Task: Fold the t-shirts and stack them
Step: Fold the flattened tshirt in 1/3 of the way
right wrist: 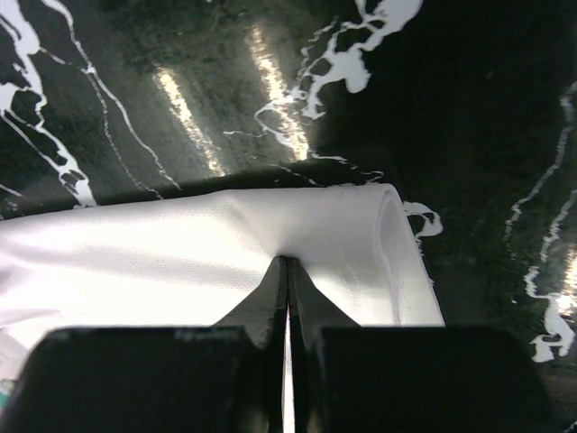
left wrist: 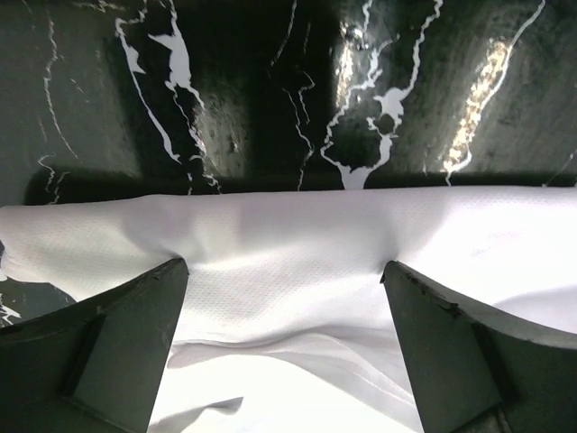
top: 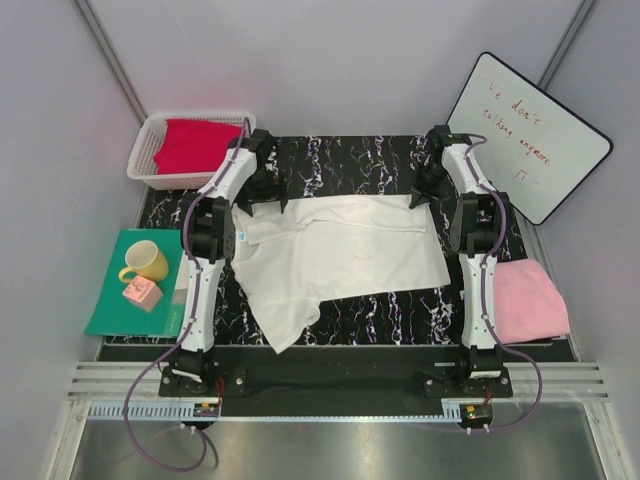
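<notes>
**A:** Top view?

**B:** The white t-shirt (top: 340, 250) lay spread on the desk (top: 350, 160). Its long axis ran left to right, with one flap trailing off its near-left side. The left arm (top: 215, 230) reached to its far-left corner and the right arm (top: 478, 240) to its far-right corner, so each arm was the nearer one for its own corner. The pink t-shirt (top: 525, 300) sat just off the white t-shirt's right end. The red t-shirt (top: 195, 145) lay in a basket (top: 150, 165) beyond its far-left corner.

**A:** Left wrist?

**B:** The left jaws stood wide apart, holding nothing. Both fingers (left wrist: 117, 352) were down on the cloth. The white t-shirt's far edge ran crosswise just ahead of the tips, with bare desk beyond it.

**A:** Right wrist?

**B:** The right jaws were together. Their tips met in the cloth just inside the far edge, beside the rolled far-right corner. The fabric puckered toward them, so I judged them clamped on a pinch of the white t-shirt.

**A:** What does the next move turn on?

**B:** A judgement only. The far edge ran in line with the left jaws' gap, so closing there should gather a pleat. With both far corners held, the fold would go across the short axis, toward the near edge.
</notes>
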Motion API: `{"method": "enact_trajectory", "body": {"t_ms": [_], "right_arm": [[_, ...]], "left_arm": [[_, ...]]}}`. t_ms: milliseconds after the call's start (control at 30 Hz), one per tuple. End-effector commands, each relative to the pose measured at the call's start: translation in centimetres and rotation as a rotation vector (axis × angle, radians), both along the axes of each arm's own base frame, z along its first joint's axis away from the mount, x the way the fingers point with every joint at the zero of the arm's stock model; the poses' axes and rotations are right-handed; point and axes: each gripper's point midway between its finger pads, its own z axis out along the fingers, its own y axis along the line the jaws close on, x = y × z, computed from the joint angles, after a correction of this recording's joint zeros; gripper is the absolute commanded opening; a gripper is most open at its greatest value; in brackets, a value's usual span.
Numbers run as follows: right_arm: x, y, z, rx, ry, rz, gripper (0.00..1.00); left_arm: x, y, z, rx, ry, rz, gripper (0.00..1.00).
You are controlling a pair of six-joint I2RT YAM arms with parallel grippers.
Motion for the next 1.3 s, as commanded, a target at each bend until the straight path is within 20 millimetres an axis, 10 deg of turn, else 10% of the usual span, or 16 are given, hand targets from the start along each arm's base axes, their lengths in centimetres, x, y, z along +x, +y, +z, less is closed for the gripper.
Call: {"method": "enact_trajectory", "body": {"t_ms": [0,567,1100,1200,1267], "right_arm": [[0.3,-4.0,-1.2,-0.193,-0.009,-0.055,0.00],[1.6,-6.2,-0.8,-0.290,-0.053,-0.074,0.00],[2.6,-4.3,2.8,-0.182,-0.146,-0.032,0.15],[2.6,-3.9,3.9,-0.161,-0.166,-0.011,0.35],[2.6,-3.8,4.6,-0.155,-0.180,0.001,0.67]], "left_arm": [[5.1,2.4,2.3,-0.003,-0.198,0.062,0.99],[2.1,-5.3,14.0,-0.287,-0.389,-0.195,0.99],[-2.1,-8.3,5.9,-0.212,-0.191,-0.340,0.99],[-2.2,-7.8,4.3,-0.184,-0.159,-0.329,0.99],[-2.1,-7.9,3.6,-0.182,-0.146,-0.329,0.99]]}}
